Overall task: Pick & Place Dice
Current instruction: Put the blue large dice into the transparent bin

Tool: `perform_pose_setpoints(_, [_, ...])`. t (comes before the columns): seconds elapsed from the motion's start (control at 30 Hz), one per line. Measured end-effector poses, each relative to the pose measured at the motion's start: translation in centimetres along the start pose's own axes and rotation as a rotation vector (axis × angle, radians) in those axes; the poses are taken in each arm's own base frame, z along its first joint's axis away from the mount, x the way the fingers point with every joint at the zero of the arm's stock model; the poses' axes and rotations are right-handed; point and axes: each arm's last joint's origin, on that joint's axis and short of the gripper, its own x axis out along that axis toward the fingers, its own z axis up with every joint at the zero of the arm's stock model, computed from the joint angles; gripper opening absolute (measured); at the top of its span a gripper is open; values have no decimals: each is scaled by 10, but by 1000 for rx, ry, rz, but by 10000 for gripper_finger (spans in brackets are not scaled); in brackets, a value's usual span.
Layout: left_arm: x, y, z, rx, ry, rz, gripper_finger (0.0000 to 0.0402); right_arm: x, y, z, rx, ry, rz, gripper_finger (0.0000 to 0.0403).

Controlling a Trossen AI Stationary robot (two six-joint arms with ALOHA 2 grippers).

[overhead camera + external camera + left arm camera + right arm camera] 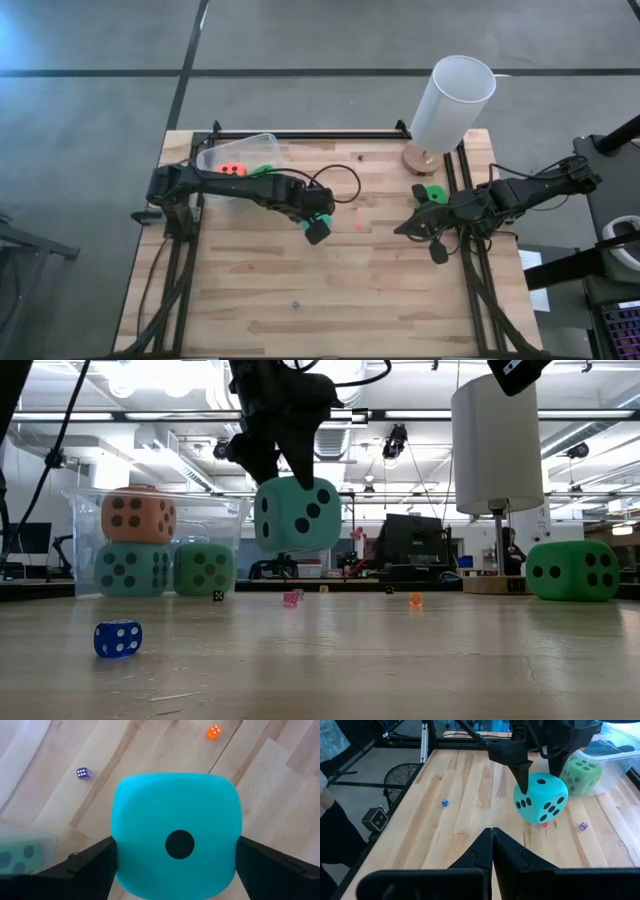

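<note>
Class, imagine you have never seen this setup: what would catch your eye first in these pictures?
First, the teal die gripped by the left gripper, hanging above the table's middle. Next, the clear tub at the far left, holding an orange die stacked on others. Then the tall white cylinder at the far right, a green die near it.

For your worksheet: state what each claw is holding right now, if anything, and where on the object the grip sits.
The left claw holds the teal die clear of the table, fingers pressing two opposite side faces. The right claw is shut and holds nothing.
</note>
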Motion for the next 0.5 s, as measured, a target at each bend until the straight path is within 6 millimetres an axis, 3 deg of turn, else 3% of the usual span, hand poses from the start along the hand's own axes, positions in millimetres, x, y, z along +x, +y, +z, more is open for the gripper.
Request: perform_pose_setpoints(0.5, [-27,15,-4,-51,-17,39,352,0,0,0,0,-1,0,8])
